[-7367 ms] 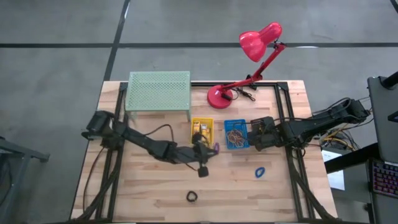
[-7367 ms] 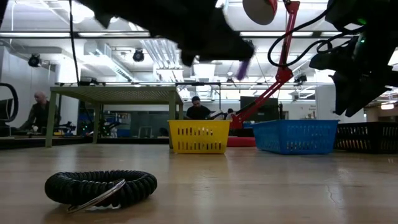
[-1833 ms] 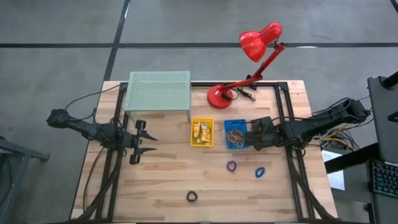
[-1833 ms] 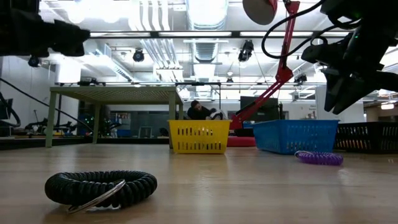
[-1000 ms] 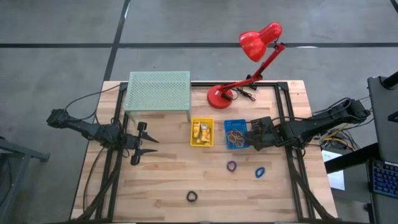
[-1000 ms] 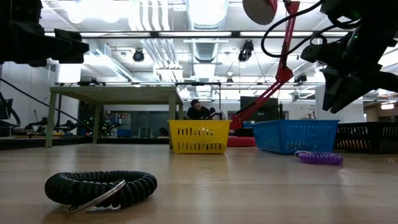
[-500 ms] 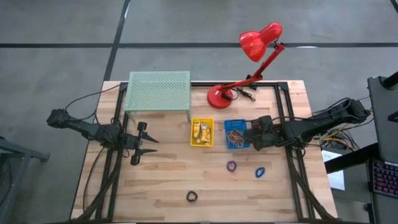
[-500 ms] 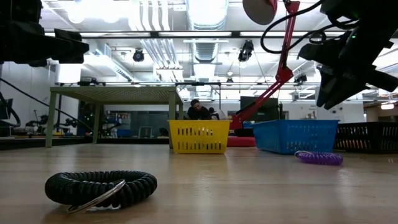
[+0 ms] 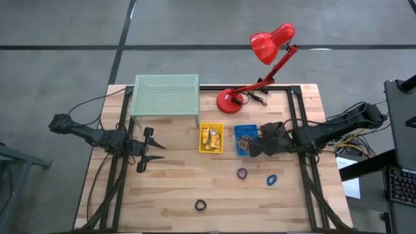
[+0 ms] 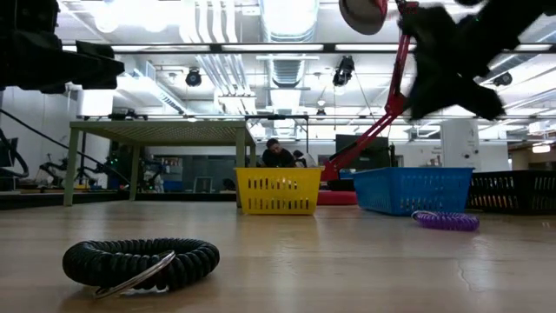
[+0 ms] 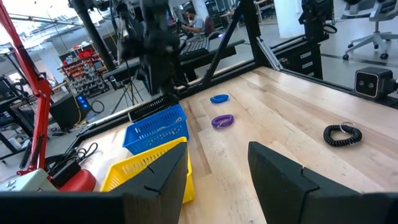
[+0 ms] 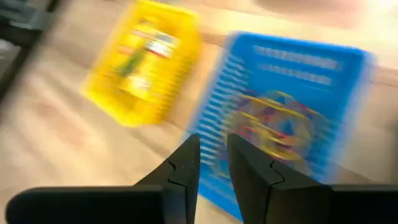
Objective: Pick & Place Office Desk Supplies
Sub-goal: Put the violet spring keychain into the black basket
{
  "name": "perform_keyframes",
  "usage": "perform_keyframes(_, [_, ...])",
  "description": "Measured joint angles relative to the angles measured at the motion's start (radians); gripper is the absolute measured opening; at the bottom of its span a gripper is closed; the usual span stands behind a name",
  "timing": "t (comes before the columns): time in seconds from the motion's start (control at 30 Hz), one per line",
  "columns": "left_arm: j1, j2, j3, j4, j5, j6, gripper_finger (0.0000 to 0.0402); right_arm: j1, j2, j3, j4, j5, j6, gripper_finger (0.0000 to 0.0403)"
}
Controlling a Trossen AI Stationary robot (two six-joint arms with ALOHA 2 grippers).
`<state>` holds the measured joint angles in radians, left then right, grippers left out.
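A purple coil ring (image 9: 242,173) (image 10: 446,221), a blue ring (image 9: 271,179) and a black coil ring (image 9: 201,205) (image 10: 139,261) lie flat on the wooden table. Yellow packets (image 9: 209,138) sit in the yellow basket (image 9: 202,127). Coloured rubber bands (image 12: 280,124) fill the blue basket (image 9: 236,129). My right gripper (image 9: 255,145) (image 12: 213,152) hovers over the blue basket, its fingers a narrow gap apart and empty. My left gripper (image 9: 158,151) (image 11: 217,168) waits open and empty above the table's left part, pointing toward the baskets.
A pale green mesh shelf (image 9: 166,95) stands at the far left. The pink-red desk lamp (image 9: 231,99) has its base behind the baskets and its head (image 9: 272,42) beyond the far edge. Bare wood stretches between the left gripper and the rings.
My right gripper has swung a short way toward the table's left, over the blue basket, and risen a little; its wrist view is blurred by the motion. The purple ring, earlier held in my left gripper, now lies on the table; the other rings and baskets have stayed where they were.
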<state>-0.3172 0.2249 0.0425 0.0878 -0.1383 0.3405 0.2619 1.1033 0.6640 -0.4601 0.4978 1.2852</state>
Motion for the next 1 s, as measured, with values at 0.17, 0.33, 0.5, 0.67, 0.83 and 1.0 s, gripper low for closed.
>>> perform_keyframes(0.17, [0.0,0.0,0.0,-0.024,0.0,0.0,0.0173,0.037,0.0,-0.001,0.244,-0.006,-0.249,0.0102])
perform_keyframes(0.33, [0.0,0.001,0.0,-0.056,0.0,0.0,0.0173,0.148,0.074,-0.019,0.372,-0.002,-0.247,0.0129])
perform_keyframes(0.5, [0.0,0.001,0.0,-0.093,0.0,0.0,0.0173,0.251,0.197,0.005,0.471,0.006,-0.33,0.016])
perform_keyframes(0.67, [0.0,0.002,0.0,-0.126,0.0,0.0,0.0173,0.308,0.305,0.074,0.474,0.041,-0.259,0.0195])
perform_keyframes(0.83, [0.0,0.006,0.0,-0.155,0.0,0.0,0.0173,0.318,0.332,0.132,0.418,0.054,-0.231,0.0219])
perform_keyframes(1.0, [0.0,0.013,0.0,-0.157,0.0,-0.001,0.0173,0.321,0.326,0.191,0.288,0.078,0.04,0.0226])
